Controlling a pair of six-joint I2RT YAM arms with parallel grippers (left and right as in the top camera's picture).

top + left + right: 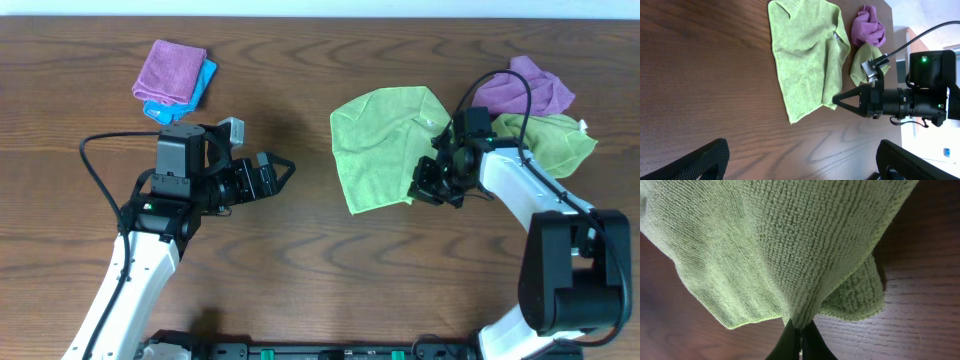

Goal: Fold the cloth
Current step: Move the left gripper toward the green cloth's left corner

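Observation:
A light green cloth (380,145) lies spread and rumpled on the wooden table, right of centre. It also shows in the left wrist view (807,55) and fills the right wrist view (770,245). My right gripper (420,190) is shut on the cloth's near right corner and lifts that edge; in the right wrist view the fingertips (801,332) pinch the fabric. My left gripper (285,170) is open and empty over bare table, well left of the cloth; its two fingers (800,160) stand wide apart.
A folded purple cloth (170,68) on a blue one (198,88) sits at the back left. A crumpled purple cloth (530,88) and another green cloth (550,138) lie at the back right, near the right arm's cable.

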